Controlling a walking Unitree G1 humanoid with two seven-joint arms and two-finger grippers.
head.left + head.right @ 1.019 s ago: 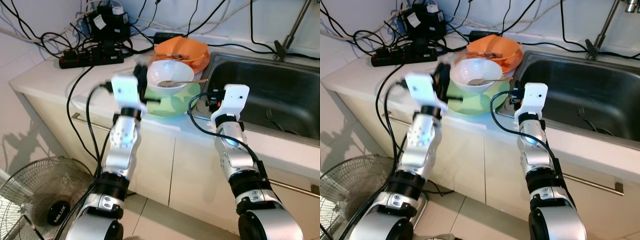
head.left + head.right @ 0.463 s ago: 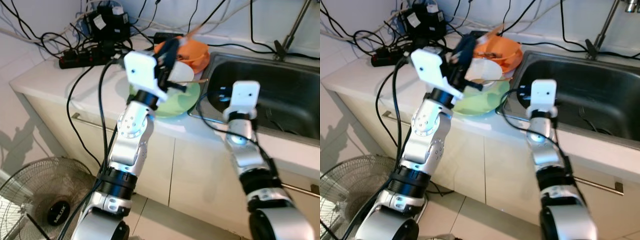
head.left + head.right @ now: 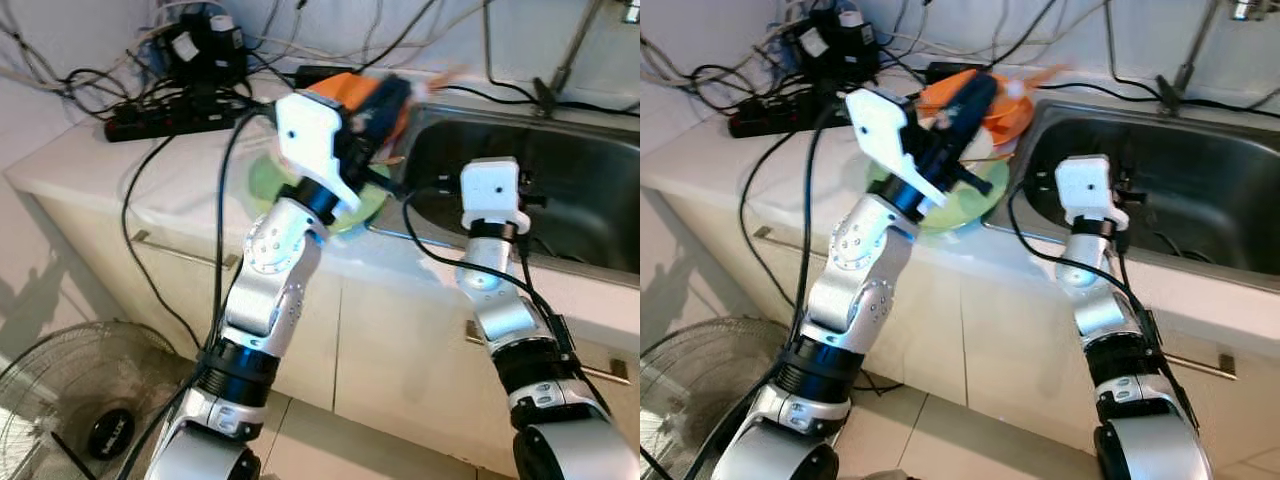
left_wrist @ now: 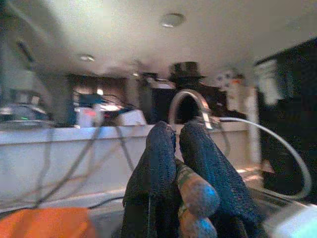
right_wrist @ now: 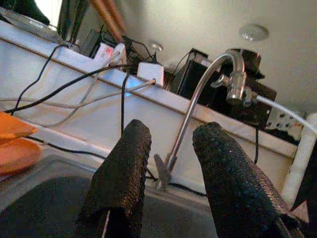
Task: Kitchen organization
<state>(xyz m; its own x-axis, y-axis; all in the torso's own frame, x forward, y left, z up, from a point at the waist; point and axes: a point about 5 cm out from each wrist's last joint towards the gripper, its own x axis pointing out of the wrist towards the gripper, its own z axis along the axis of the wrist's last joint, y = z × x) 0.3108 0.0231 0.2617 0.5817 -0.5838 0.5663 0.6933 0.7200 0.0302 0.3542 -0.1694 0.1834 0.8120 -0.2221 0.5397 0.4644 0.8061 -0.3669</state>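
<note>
the left claw (image 4: 174, 163) has swung up off the white bowl and across toward the sink (image 3: 560, 190), its fingers now pinched on a pair of slim wooden-looking chopsticks. it hangs over the orange bowl (image 3: 985, 105) at the sink's left rim, above the green plate (image 3: 262, 178) on the surface (image 3: 120, 165). the right claw (image 5: 171, 176) stays wide and empty over the basin. likely the chopsticks are being carried to the sink.
</note>
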